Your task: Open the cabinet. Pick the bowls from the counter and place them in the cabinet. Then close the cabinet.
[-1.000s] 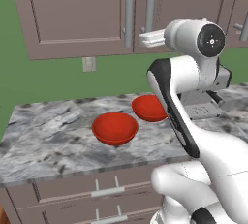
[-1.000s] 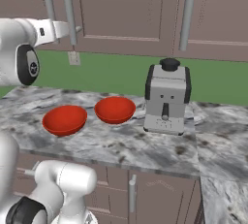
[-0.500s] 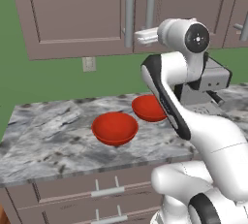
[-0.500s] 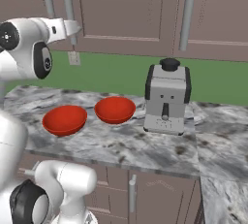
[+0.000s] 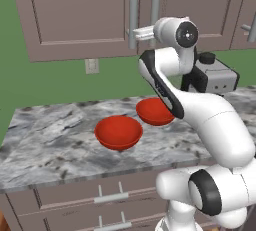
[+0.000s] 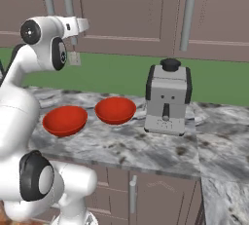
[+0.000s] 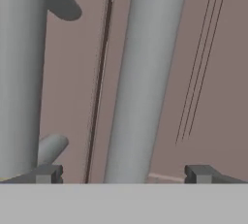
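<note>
The cabinet (image 5: 75, 15) hangs shut above the counter (image 5: 50, 140), its two grey bar handles (image 5: 156, 5) side by side at the door seam. My gripper (image 5: 137, 34) is raised right up to them and stands open. In the hand view one handle (image 7: 145, 72) runs up between my fingertips (image 7: 48, 173), untouched, with the other handle (image 7: 22, 72) beyond the seam. My gripper (image 7: 123, 173) holds nothing. Two red bowls (image 5: 118, 131) (image 5: 155, 111) sit side by side on the counter below the arm, also seen as bowls (image 6: 64, 120) (image 6: 115, 109) in the right base view.
A grey coffee machine (image 6: 168, 97) stands on the counter (image 6: 146, 146) just right of the bowls. A narrower door with its own handle (image 6: 187, 17) is to the right. Drawer fronts (image 5: 110, 197) lie under the counter edge. A wall outlet (image 5: 91, 66) sits below the cabinet.
The hand has moved in towards the cabinet handles, shifting left in the left base view. The jaws stay open. The bowls have not moved.
</note>
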You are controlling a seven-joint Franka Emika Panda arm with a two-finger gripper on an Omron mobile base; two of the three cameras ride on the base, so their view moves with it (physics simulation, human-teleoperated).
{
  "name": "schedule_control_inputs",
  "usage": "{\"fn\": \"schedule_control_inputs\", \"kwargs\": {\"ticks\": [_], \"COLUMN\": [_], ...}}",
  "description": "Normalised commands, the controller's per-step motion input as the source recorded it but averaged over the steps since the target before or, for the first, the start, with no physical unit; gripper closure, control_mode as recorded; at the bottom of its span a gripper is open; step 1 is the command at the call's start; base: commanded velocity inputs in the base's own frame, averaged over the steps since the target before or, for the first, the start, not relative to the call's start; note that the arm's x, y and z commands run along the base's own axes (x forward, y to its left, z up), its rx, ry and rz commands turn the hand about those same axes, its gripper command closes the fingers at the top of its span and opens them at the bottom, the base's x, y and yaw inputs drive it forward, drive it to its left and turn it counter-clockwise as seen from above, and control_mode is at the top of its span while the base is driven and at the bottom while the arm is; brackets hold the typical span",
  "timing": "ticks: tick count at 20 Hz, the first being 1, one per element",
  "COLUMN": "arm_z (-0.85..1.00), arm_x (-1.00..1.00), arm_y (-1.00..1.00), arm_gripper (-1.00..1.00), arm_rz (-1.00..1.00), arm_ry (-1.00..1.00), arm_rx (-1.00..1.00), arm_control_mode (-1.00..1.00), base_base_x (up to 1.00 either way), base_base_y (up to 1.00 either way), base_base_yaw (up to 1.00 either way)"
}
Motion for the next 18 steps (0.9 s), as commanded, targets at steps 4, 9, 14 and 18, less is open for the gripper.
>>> {"fn": "schedule_control_inputs", "kwargs": {"ticks": [4,9,14,18], "arm_z": [-0.20,-0.23,-0.20,-0.27], "arm_x": [0.75,0.78,0.88,1.00], "arm_y": [0.00,0.00,0.00,0.00], "arm_gripper": [-1.00,-1.00,-1.00,-1.00], "arm_rz": [0.00,0.00,0.00,0.00], "arm_ry": [0.00,0.00,-0.01,0.00], "arm_rx": [0.00,0.00,0.00,0.00], "arm_control_mode": [-1.00,-1.00,-1.00,-1.00], "base_base_x": [0.00,0.00,0.00,0.00], "base_base_y": [0.00,0.00,0.00,0.00], "base_base_yaw": [0.00,0.00,0.00,0.00]}}
